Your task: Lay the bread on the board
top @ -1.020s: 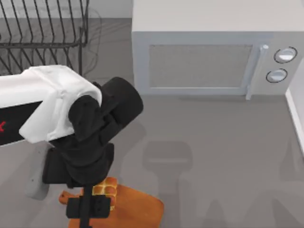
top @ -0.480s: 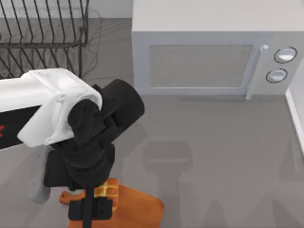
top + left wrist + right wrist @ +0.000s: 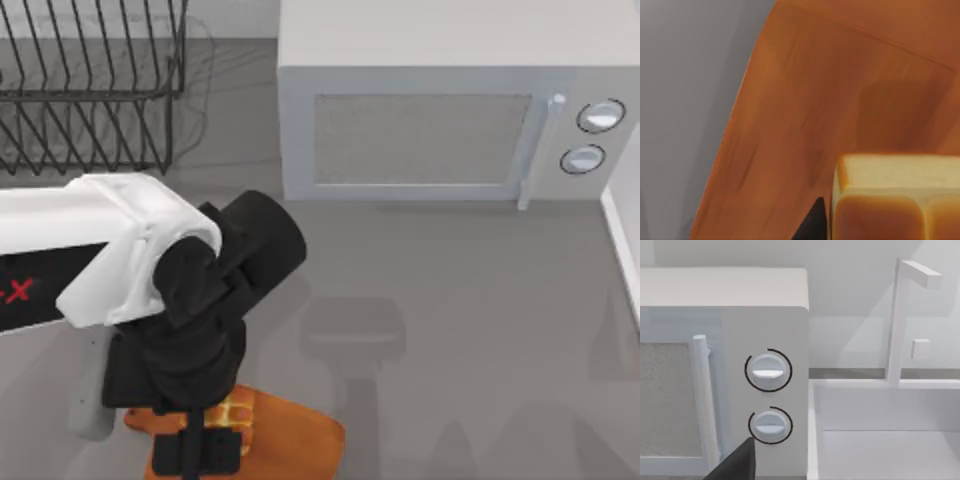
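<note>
Top view: left arm reaching in from the left, wrist bent straight down, left end effector (image 3: 207, 445) clamped on the bread (image 3: 232, 412) over the board (image 3: 290, 440) at the table's (image 3: 450, 300) near left.

Left wrist view: bread (image 3: 895, 200) held close above board (image 3: 815, 115).

Right wrist view: facing microwave (image 3: 725, 340) and sink (image 3: 885, 430); right end effector's opening impossible to tell.

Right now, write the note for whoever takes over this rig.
Left end effector: low over the board at the table's near left, shut on the bread.
Right arm: parked; its wrist camera faces the microwave and the sink.
Done: bread carried over the board.
Unclear: whether the bread touches the wood yet.
Left: set it down flat, open the fingers, lift away.
</note>
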Motion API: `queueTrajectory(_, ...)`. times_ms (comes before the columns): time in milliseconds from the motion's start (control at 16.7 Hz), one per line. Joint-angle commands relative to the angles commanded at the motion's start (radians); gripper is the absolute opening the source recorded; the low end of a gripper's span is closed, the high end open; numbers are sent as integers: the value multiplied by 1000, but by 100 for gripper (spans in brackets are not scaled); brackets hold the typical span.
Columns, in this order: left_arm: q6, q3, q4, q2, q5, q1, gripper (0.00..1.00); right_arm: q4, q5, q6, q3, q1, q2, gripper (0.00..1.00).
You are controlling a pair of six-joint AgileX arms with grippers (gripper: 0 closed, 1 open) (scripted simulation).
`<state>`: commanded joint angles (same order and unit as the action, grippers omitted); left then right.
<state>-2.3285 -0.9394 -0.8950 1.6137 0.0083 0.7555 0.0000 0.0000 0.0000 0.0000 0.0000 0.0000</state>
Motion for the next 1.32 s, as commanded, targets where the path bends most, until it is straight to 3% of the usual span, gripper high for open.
queueTrajectory(660,-4,50,87,33,-2,4,0,0,0,0,0,0,0,100)
queueTrajectory(1320,-4,50,87,33,-2,4,83,0,0,0,0,0,0,100)
